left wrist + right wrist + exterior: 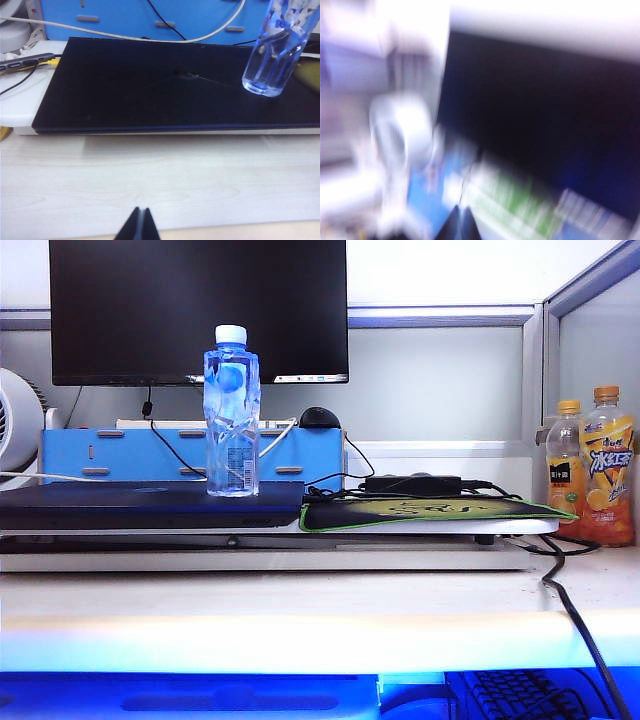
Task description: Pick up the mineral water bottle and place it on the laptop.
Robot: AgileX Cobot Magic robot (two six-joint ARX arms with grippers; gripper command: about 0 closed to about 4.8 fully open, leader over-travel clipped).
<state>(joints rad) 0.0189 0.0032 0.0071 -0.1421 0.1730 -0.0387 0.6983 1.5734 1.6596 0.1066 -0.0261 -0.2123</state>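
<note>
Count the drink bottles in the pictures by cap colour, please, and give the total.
White cap: 1, the mineral water bottle standing on the laptop.
Orange cap: 2, the orange drink bottles at the right.
Total: 3.

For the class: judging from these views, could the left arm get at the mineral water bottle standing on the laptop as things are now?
Probably yes. The left gripper, jaws shut, sits over bare table in front of the laptop. The mineral water bottle stands upright on the laptop's right part with nothing between; the jaws would need to open first.
</note>
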